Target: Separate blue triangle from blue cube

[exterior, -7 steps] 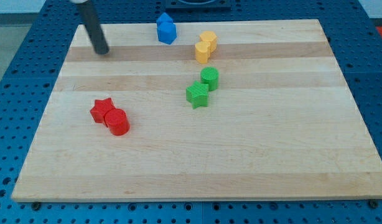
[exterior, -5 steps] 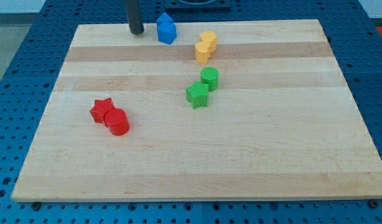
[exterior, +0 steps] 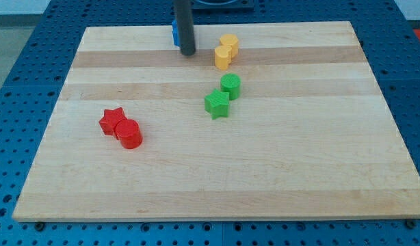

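My tip (exterior: 188,52) moved right, covering blue blocks (exterior: 174,32)

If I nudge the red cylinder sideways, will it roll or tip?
Probably neither: the red cylinder stands on its flat end and looks squat, so it should slide. It touches the red star, which may get dragged along. My tip is far away.

Bright, even overhead light; soft short shadows under blocks; sharp focus, no glare.
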`<move>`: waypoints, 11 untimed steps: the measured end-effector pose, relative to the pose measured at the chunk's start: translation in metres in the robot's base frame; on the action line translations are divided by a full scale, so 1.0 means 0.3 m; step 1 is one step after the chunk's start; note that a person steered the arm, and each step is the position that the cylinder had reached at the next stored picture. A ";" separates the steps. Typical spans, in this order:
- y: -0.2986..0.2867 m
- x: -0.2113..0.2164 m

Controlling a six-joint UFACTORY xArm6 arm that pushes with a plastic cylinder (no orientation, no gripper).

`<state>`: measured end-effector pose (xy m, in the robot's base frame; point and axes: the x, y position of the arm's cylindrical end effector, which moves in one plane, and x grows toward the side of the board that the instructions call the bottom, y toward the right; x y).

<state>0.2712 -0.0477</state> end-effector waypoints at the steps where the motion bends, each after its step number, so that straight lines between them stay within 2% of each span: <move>1: 0.093 -0.046; 3: 0.151 -0.260; 5: -0.027 -0.259; 8: -0.120 -0.227; 11: -0.100 -0.258</move>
<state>0.1938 -0.0776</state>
